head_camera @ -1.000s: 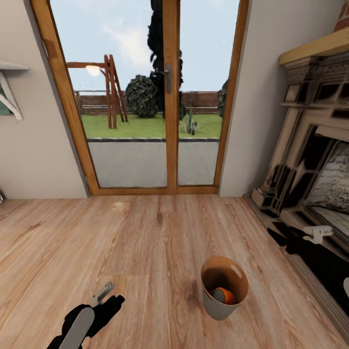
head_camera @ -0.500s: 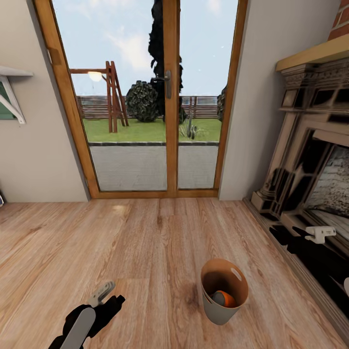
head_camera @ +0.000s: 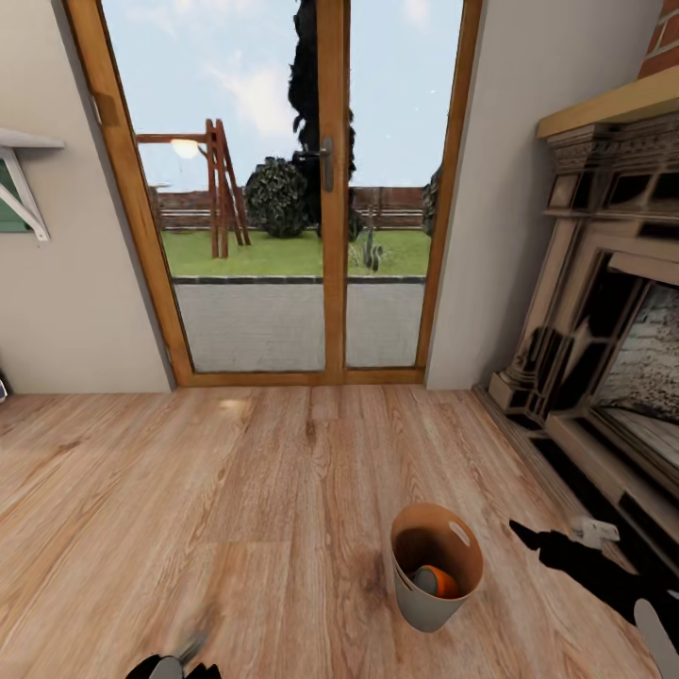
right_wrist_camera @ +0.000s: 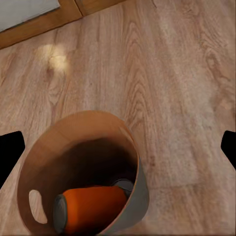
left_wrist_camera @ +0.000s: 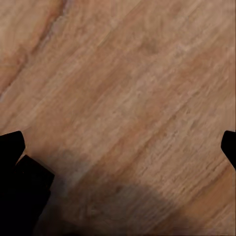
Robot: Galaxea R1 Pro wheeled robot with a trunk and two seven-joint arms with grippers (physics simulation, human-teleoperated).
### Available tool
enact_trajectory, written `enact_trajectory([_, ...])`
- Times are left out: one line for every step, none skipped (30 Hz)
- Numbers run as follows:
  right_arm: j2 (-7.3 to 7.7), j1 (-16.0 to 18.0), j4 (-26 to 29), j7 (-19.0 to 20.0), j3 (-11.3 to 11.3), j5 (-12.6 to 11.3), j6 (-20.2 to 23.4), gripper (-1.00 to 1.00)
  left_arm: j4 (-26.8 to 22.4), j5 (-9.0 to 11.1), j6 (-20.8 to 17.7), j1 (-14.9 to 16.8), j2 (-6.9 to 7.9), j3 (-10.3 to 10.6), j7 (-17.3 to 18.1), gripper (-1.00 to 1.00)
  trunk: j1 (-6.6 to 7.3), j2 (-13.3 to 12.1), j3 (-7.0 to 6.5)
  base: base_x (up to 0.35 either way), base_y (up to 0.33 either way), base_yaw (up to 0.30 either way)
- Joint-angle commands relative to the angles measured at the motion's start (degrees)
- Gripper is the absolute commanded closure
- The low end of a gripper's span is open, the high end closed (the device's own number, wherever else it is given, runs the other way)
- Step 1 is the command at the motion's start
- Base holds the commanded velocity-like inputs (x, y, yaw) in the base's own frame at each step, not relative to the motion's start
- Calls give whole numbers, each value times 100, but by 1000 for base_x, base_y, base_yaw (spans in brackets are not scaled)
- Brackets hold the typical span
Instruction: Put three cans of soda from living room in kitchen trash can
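The tash can (head_camera: 436,566), grey outside and tan inside, stands on the living room's wood plank floor. An orange can of soda (head_camera: 440,582) lies on its side at the bottom. In the right wrist view the bin (right_wrist_camera: 140,196) sits just below my open right gripper (right_wrist_camera: 118,147), with the orange can (right_wrist_camera: 93,209) and the grey end of a second can (right_wrist_camera: 126,186) beside it. From the head camera the right gripper (head_camera: 594,531) hangs right of the bin. My left gripper (left_wrist_camera: 120,147) is open over bare floor and sits low at the frame's bottom edge (head_camera: 187,653).
Wood-framed glass doors (head_camera: 330,189) fill the far wall, with a garden outside. A carved-stone fireplace (head_camera: 613,330) runs along the right, its hearth step close to my right arm. A white shelf bracket (head_camera: 19,189) hangs on the left wall.
My right arm has swung away from the fireplace, down and toward the bin. My left arm has dropped back toward the bottom edge of the head view. The bin and cans have stayed put.
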State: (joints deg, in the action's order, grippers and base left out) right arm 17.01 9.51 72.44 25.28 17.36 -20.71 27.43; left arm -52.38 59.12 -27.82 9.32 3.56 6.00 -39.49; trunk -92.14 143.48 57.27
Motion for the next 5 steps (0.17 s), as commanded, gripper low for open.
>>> enact_trajectory([-3, -2, -10, -1, -1, 0, 0, -100, 89, 1, 13, -3, 15, 2, 2, -100, 0, 0, 0, 0, 0, 0])
enact_trajectory([-10, -9, -36, -8, -4, 3, 1, -100, 598, -232, 60, -14, 59, 16, 119, -100, 0, 0, 0, 0, 0, 0])
enact_trajectory([-11, -9, -38, -7, -4, 2, 2, -100, 680, -341, 65, -15, 61, 14, 194, -100, 0, 0, 0, 0, 0, 0])
enact_trajectory([-12, -10, -41, -7, -4, 0, 1, -100, 840, -585, 72, -16, 59, 10, 398, -100, 0, 0, 0, 0, 0, 0])
enact_trajectory([-12, -10, -42, -7, -5, 1, 3, -100, 909, -701, 74, -16, 55, 7, 516, -100, 0, 0, 0, 0, 0, 0])
